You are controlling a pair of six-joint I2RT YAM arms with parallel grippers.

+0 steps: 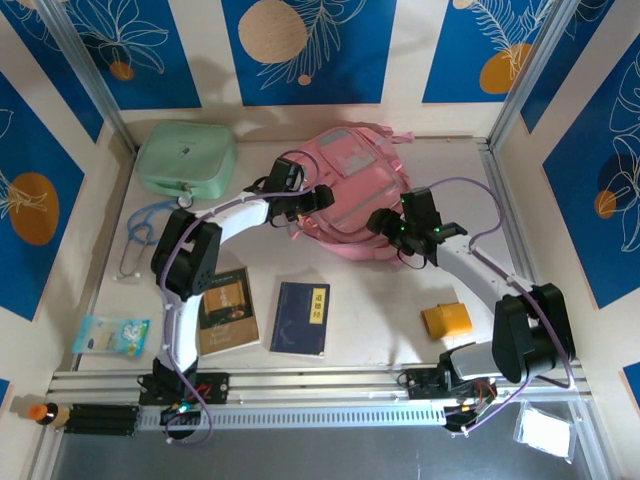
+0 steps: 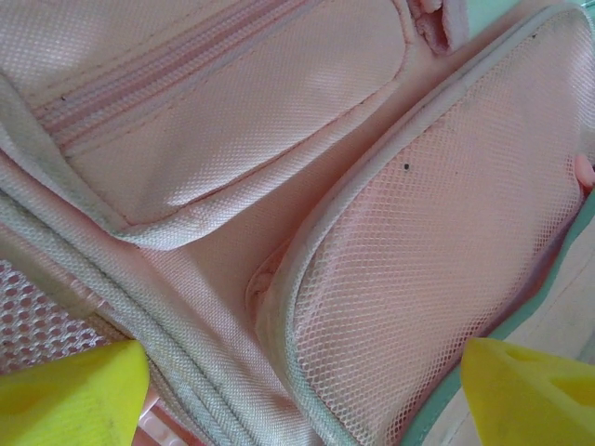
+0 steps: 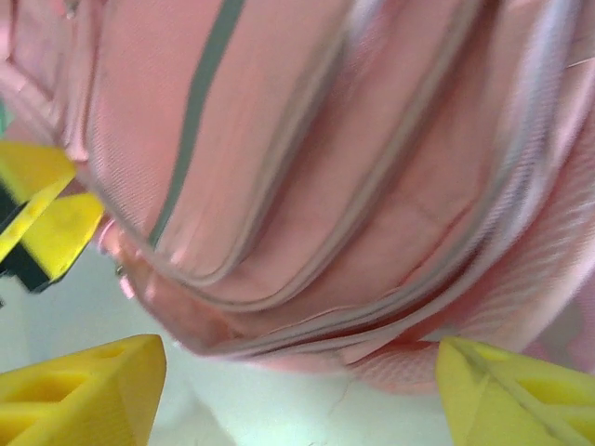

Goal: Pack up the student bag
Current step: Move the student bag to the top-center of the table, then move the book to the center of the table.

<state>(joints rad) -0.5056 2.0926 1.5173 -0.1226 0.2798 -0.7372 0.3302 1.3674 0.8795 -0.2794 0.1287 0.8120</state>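
Student bag (image 1: 350,190) lies flat at the back middle of the table (image 1: 380,300), front side up, with both arms reaching in over its near edge. Judging from the top view, packing has hardly begun: I can see no opening in the bag, and whether its main compartment is unzipped I cannot tell. The left wrist view shows a zipped pocket (image 2: 214,102) whose zip looks closed, and beside it a mesh pocket (image 2: 437,242) that lies flat and seems to hold nothing. Everything that might go inside is out on the table: a brown book (image 1: 228,310) and a dark blue book (image 1: 300,318) near the front, a yellow block (image 1: 447,320) to the right, a small printed packet (image 1: 110,335) at the front left and a blue looped cord (image 1: 145,230) by the left wall. A mint-green case (image 1: 187,157) sits closed at the back left, apart from the student bag; its contents are hidden. The left gripper (image 1: 308,203) hangs over the bag's left side with its jaws spread wide, its yellow fingertips (image 2: 74,395) clear of the fabric and gripping nothing. The right gripper (image 1: 385,224) is at the bag's near right edge, jaws also wide, with the rounded edge of the bag just beyond its fingertips (image 3: 84,390) and not clamped. What is left, as I judge it, is nearly all of it: opening the bag, loading the loose items and closing it.
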